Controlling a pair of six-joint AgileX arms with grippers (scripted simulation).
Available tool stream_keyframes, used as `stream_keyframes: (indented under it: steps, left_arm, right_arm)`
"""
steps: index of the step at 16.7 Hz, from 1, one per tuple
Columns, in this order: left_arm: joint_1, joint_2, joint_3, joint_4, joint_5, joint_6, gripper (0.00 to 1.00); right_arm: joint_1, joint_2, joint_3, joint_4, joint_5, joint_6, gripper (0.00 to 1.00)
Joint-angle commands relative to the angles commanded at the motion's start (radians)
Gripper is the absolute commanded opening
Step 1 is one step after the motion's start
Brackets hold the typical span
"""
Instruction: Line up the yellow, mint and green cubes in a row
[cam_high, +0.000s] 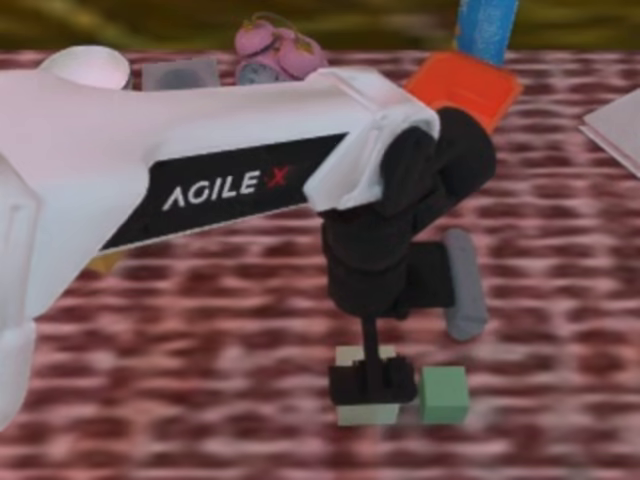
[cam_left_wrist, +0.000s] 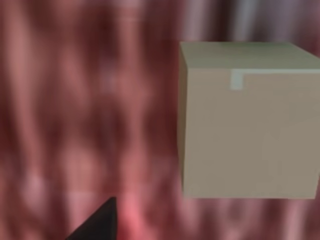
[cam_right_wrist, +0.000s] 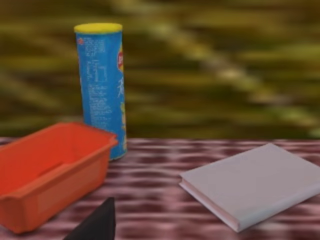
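Top view: white left arm lettered "AGILE X" stretched across the brick-patterned bench (cam_high: 200, 330), left gripper (cam_high: 372, 381) low over the mint cube (cam_high: 366, 410), black fingers straddling it; pinched or merely spread, cannot tell. Green cube (cam_high: 444, 394) just beside, on the right. Yellow cube (cam_high: 104, 263) barely peeking from under the arm at left. Right wrist view: orange tub (cam_right_wrist: 47, 170), grey book (cam_right_wrist: 255, 182), blue yellow-lidded canister (cam_right_wrist: 102, 87), print unreadable.
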Motion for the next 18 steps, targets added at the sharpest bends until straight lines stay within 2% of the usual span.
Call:
stream_keyframes:
  steps: [2, 5, 13, 16, 18]
  left_arm:
    - [0.035, 0.011, 0.017, -0.006, -0.001, -0.012, 1.0]
    - [0.159, 0.045, 0.067, -0.024, -0.003, -0.058, 1.0]
    - [0.7, 0.159, 0.225, -0.091, -0.008, -0.246, 1.0]
    - [0.8, 0.175, 0.262, -0.098, -0.009, -0.291, 1.0]
    - [0.813, 0.176, 0.267, -0.099, -0.009, -0.298, 1.0]
  right_arm:
    - [0.0, 0.0, 0.0, 0.0, 0.0, 0.0, 1.0]
    - [0.0, 0.0, 0.0, 0.0, 0.0, 0.0, 1.0]
    - [0.0, 0.0, 0.0, 0.0, 0.0, 0.0, 1.0]
    - [0.0, 0.0, 0.0, 0.0, 0.0, 0.0, 1.0]
    - [0.0, 0.0, 0.0, 0.0, 0.0, 0.0, 1.0]
